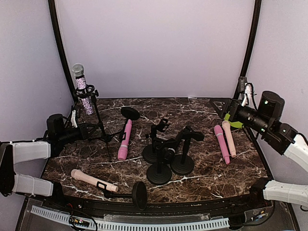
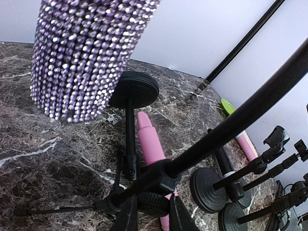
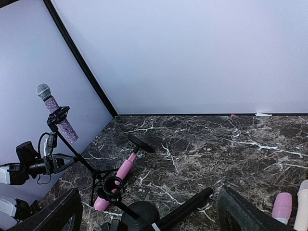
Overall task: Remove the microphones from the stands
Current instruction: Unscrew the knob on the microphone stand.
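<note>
Microphone [image 1: 83, 91], glittery, on tripod stand [image 1: 97, 118], four others [image 1: 124, 139] lying, five round-base stands [image 1: 159, 174]

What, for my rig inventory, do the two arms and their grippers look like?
The left arm and right arm have white boxy link covers with black joints and black wrist housings. Each gripper's two fingers are black and tapered. Thin cables loop by both wrists; a small green light glows on the right one.

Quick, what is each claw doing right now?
Left claw: closed on the tripod stand, below the glittery microphone.
Right claw: open, holding nothing.
</note>
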`<state>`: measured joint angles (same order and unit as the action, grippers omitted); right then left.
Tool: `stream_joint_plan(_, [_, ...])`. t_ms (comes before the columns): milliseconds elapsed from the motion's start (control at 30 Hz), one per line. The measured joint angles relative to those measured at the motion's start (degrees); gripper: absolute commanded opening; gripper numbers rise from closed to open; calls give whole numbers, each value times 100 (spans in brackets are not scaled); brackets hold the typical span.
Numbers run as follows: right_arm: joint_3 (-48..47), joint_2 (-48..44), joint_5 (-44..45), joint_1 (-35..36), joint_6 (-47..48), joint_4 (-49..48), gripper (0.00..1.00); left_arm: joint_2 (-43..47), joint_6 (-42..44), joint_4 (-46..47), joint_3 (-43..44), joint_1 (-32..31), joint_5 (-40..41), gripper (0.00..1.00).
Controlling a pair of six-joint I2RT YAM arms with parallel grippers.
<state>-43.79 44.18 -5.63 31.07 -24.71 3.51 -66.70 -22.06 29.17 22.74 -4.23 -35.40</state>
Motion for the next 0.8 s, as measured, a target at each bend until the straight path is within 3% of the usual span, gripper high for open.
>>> stream_joint_plan(433, [0,48,-52,0,-74,0,99,-363,-828,813,-162,26,-343,1])
stream_joint_plan(500, [0,48,-52,0,-83,0,99,-389,-914,887,-181,26,-352,6])
stream_joint_plan(800, [0,48,-50,0,-90,2,99,-240,-752,710,-313,4,-380,52])
